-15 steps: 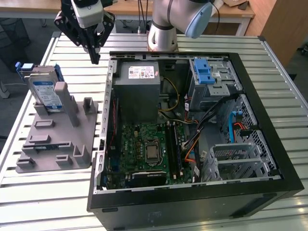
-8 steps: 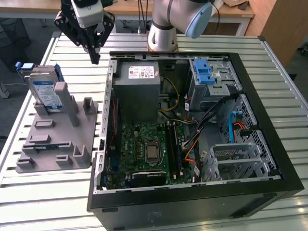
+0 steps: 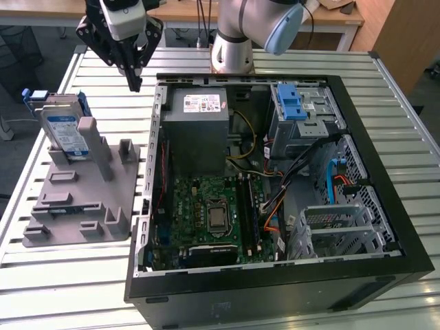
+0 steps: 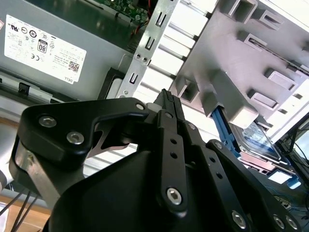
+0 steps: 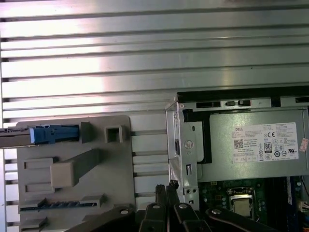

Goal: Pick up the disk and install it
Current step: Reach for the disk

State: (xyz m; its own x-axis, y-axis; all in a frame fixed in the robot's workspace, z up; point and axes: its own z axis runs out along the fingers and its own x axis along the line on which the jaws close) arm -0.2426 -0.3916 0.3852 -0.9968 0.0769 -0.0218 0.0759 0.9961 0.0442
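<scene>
In the exterior view, your end effector point(image 3: 135, 84) hangs above the slatted metal desk point(image 3: 62, 289), over the gap between the grey holder point(image 3: 75, 206) and the open computer case point(image 3: 275, 289). Its fingers are pressed together to a point with nothing between them. The disk point(image 3: 65, 134) stands upright at the far end of the grey holder, towards the exterior view's left and well apart from the fingertips. The drive cage point(image 3: 302, 120) with its blue latch sits at the far corner of the case, beside the power supply box point(image 3: 199, 124). In the second wrist view, the end effector point(image 4: 166, 96) again reads as closed and empty, its tips over the desk slats between the metal edge of the case and the holder point(image 4: 241, 58). The disk point(image 4: 260, 140) shows beyond the holder's posts with a blue rail along its side. In the first wrist view, the closed tips point(image 5: 166, 189) lie just beside the case's corner bracket, and the disk point(image 5: 48, 134) appears edge-on as a blue strip at the holder's point(image 5: 72, 169) far side. As I judge it, you are at the very start. The disk is not yet gripped or lifted, so both the pickup and the install are left to do.
</scene>
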